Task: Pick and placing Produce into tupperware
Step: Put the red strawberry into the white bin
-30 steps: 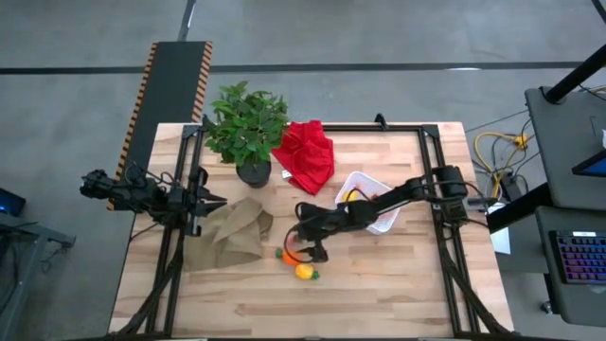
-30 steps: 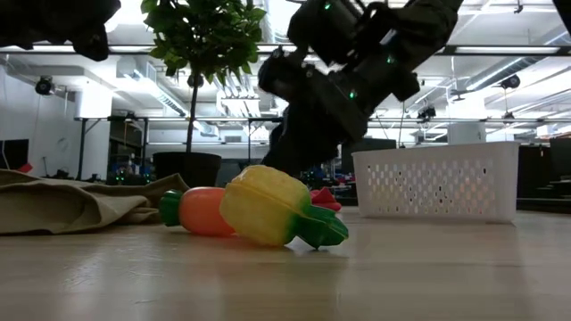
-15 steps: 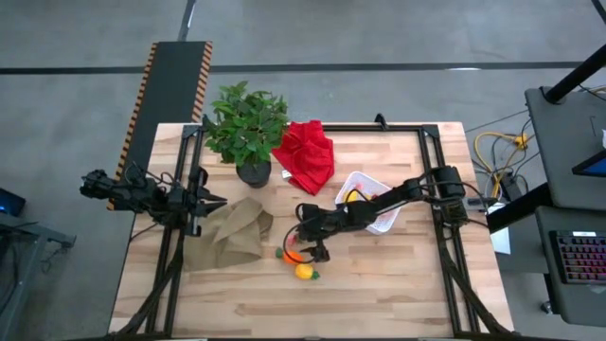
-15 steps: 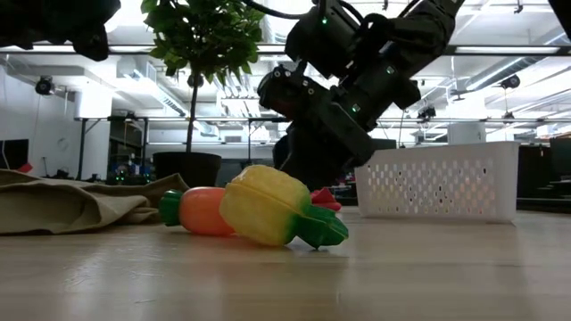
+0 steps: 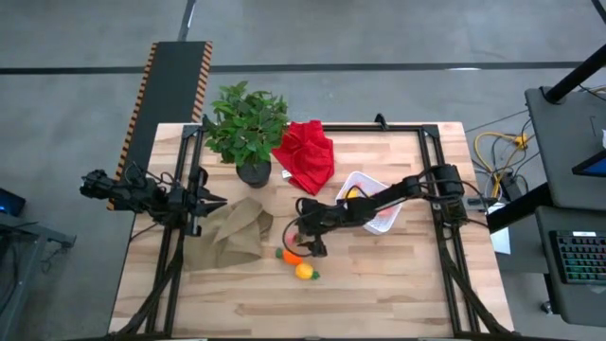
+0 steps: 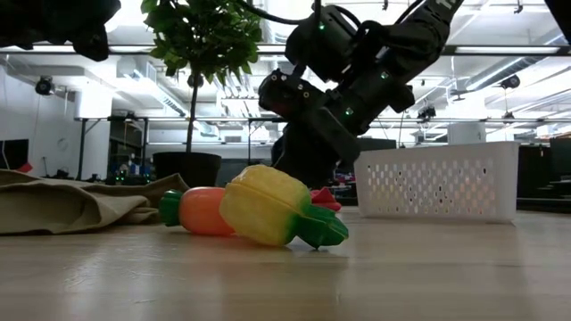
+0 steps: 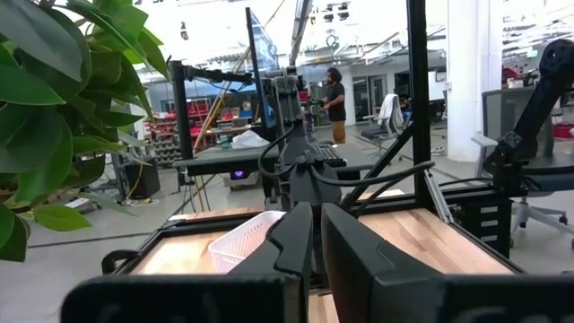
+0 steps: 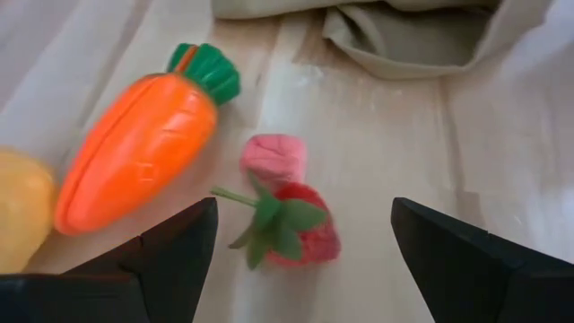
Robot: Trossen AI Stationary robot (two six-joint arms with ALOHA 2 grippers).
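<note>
Near the middle of the pale wooden counter (image 5: 379, 284), the right end effector (image 5: 305, 241) hangs low over the loose toys with its fingers spread wide and nothing between them. Only the right wrist view clearly shows what lies directly under it: a small red toy strawberry with a green leafy cap (image 8: 291, 224), a little pink toy piece (image 8: 273, 157) touching the strawberry's far side, and an orange plastic toy carrot with a green top (image 8: 134, 148) just beside both. A yellow toy (image 8: 22, 215) sits at that picture's edge, touching the carrot's tip, and the rumpled tan brown cloth (image 8: 404, 31) lies beyond.

From overhead the strawberry and pink piece are partly hidden by the arm; the carrot (image 5: 289, 256) and the yellow toy fruit with green tip (image 5: 304, 272) show on the bare wood, near the tan cloth (image 5: 227, 237). The level view puts the yellow fruit (image 6: 268, 205) in front of the carrot (image 6: 205, 211), with a sliver of red behind them.

Beside the right arm stands the small white rectangular plastic container with perforated walls (image 5: 383, 220); overhead, a yellow piece (image 5: 351, 195) and some pinkish-red ones show inside it, part being covered by the arm. The level view shows only its outer wall (image 6: 437, 183), not its contents.

At the counter's left edge the left end effector (image 5: 216, 200) waits with fingers (image 7: 296, 238) pressed together, holding nothing, near a leafy green potted plant (image 5: 248, 128) and a crumpled red cloth (image 5: 306, 154).
</note>
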